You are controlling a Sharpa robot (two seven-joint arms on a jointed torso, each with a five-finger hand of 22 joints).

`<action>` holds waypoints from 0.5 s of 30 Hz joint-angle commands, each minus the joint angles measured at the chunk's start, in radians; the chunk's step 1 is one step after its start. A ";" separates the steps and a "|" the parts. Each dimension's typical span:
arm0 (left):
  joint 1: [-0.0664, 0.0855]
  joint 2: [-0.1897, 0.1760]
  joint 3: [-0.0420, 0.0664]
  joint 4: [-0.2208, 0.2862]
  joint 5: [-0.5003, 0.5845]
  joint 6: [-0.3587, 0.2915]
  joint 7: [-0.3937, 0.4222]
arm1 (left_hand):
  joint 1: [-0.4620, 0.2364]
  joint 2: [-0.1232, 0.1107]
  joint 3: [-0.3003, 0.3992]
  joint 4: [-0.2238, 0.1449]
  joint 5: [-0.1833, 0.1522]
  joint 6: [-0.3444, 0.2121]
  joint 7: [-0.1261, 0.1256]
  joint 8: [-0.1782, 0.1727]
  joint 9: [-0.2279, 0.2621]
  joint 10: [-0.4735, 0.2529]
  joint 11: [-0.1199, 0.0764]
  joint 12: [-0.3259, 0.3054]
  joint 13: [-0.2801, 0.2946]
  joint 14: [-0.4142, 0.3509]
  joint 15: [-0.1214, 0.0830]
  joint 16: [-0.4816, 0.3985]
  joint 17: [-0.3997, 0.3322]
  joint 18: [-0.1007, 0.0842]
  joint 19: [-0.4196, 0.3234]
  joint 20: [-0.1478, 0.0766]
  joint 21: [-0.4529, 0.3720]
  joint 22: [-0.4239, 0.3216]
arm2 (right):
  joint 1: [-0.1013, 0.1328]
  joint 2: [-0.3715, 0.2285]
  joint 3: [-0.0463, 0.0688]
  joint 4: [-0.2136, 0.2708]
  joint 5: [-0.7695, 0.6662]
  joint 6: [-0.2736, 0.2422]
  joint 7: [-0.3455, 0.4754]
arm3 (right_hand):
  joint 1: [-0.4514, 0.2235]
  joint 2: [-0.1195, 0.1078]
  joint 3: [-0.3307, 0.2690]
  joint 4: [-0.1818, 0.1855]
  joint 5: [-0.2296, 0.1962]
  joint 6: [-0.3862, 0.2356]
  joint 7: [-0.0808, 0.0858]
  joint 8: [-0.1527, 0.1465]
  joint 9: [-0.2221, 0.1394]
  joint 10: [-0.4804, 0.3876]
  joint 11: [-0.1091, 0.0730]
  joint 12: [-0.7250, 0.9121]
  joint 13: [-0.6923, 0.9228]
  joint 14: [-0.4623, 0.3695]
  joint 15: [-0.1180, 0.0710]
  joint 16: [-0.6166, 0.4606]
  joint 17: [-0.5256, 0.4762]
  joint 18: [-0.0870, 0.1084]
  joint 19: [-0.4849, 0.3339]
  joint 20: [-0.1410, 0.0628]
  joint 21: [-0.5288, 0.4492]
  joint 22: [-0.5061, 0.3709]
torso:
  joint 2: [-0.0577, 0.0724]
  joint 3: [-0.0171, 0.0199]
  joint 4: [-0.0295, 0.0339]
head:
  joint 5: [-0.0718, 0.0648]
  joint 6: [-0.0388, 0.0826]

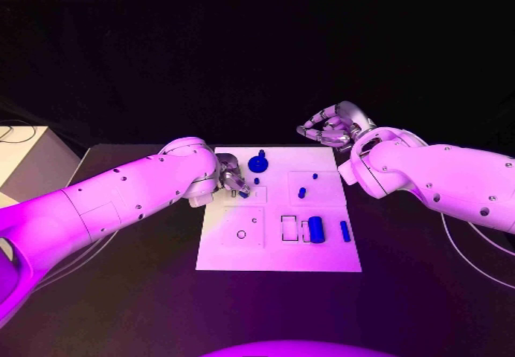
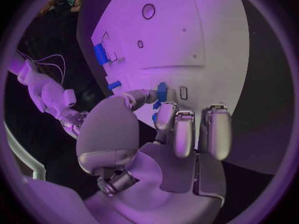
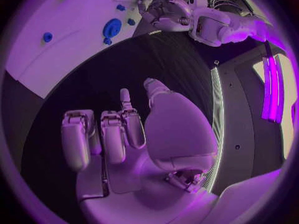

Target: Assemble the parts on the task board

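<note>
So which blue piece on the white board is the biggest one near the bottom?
The fat blue block, lying beside the outlined rectangle. The blue stick next to it is much thinner, and the other pieces are tiny.

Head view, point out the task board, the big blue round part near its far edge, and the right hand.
task board (image 1: 279, 256): head view, bare white area by its near edge.
big blue round part (image 1: 257, 161): head view, middle of its body.
right hand (image 1: 330, 128): head view, middle of the hand, above the curled fingers.
</note>
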 commanded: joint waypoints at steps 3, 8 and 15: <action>0.000 -0.011 0.001 0.019 0.019 -0.069 0.005 | 0.003 0.013 0.125 -0.131 0.007 0.063 -0.054 0.006 0.161 0.007 -0.002 -0.003 0.003 0.102 -0.009 0.003 0.263 -0.013 0.014 -0.003 0.010 0.092 | -0.001 -0.001 0.000 0.001 -0.010 0.012 0.006 | -0.005 0.001 0.003 0.001 0.005 -0.008 0.001 0.002 0.001 -0.006 0.001 -0.005 0.115 0.106 -0.001 0.004 0.263 -0.014 0.077 -0.005 -0.004 0.219 | -0.002 -0.0005 0.0012 | 0.000 -0.001; -0.001 -0.018 0.002 0.030 0.026 -0.104 0.008 | 0.003 0.012 0.127 -0.133 0.009 0.065 -0.054 0.006 0.163 0.009 -0.003 -0.001 0.006 0.102 -0.010 0.003 0.263 -0.014 0.017 -0.004 0.012 0.096 | -0.001 -0.001 0.000 0.001 -0.010 0.013 0.006 | -0.005 0.001 0.003 0.001 0.005 -0.008 0.001 0.002 0.001 -0.006 0.001 -0.005 0.115 0.106 -0.001 0.004 0.263 -0.014 0.077 -0.005 -0.004 0.219 | -0.001 -0.0007 0.0010 | 0.001 -0.001; -0.001 -0.020 0.002 0.040 0.030 -0.145 0.011 | 0.003 0.010 0.130 -0.135 0.010 0.068 -0.055 0.005 0.165 0.014 -0.003 0.004 0.013 0.102 -0.011 0.003 0.263 -0.015 0.020 -0.005 0.014 0.101 | -0.002 -0.001 0.000 0.001 -0.010 0.013 0.006 | -0.005 0.001 0.003 0.001 0.005 -0.008 0.001 0.002 0.001 -0.006 0.001 -0.005 0.115 0.106 -0.001 0.004 0.263 -0.014 0.077 -0.005 -0.004 0.219 | 0.000 0.0001 0.0001 | 0.002 0.000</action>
